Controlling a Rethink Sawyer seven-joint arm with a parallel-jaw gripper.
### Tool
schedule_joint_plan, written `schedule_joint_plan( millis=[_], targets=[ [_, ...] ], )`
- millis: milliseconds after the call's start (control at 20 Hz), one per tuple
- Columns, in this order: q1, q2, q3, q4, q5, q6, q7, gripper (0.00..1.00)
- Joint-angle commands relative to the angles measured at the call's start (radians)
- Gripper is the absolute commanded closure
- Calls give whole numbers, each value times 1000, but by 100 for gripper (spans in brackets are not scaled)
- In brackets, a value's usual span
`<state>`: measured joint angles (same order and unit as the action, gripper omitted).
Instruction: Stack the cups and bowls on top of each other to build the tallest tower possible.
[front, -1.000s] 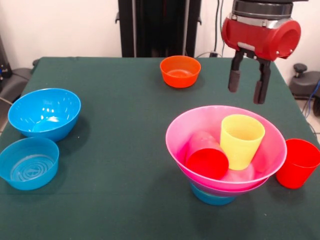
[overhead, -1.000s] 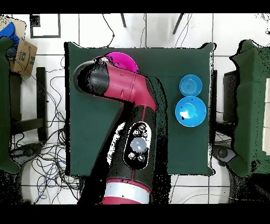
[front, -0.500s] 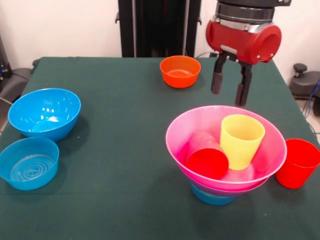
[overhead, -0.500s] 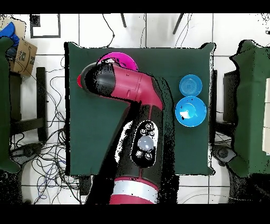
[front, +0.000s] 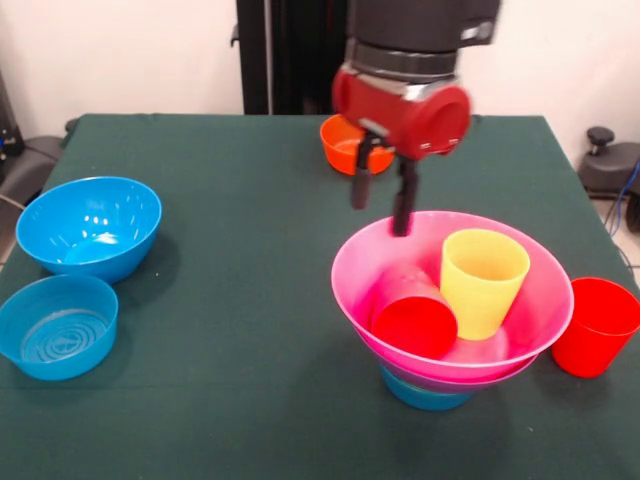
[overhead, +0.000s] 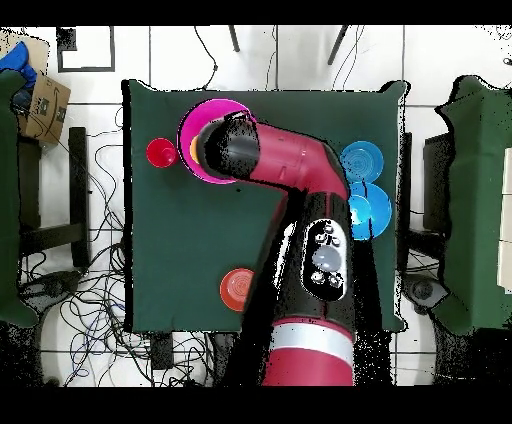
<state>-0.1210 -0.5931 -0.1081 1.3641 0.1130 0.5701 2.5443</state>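
Looking across the table in the front view: red and black gripper (front: 383, 205) hanging upper centre, fingers parted and empty, tips just above the far rim of the big pink bowl (front: 540, 330). Pink bowl at lower right, perched on a small blue bowl (front: 425, 394). Inside the pink bowl, a yellow cup (front: 483, 282) upright and a red cup (front: 413, 316) lying on its side, mouth toward the camera. Second red cup (front: 595, 326) upright on the green table (front: 250, 300), just right of the pink bowl. Orange bowl (front: 340, 150) at upper centre, partly hidden behind the gripper. Two blue bowls at left, deeper one (front: 88, 226) above shallower one (front: 56, 326).

Looking straight down in the overhead view: arm (overhead: 300, 180) covering much of the pink bowl (overhead: 200, 112) at upper left; red cup (overhead: 161, 153) left of it; orange bowl (overhead: 237, 289) lower centre; blue bowls (overhead: 362, 160) at right, partly hidden.
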Motion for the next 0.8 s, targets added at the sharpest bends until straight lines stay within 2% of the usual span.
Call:
schedule_joint_plan(
  millis=[50, 400, 800],
  targets=[
    [-102, 1, 201, 71, -156, 21, -355, 0],
    [-193, -65, 268, 126, -223, 67, -403, 0],
    [-259, -84, 326, 151, -267, 70, -433, 0]
  ],
)
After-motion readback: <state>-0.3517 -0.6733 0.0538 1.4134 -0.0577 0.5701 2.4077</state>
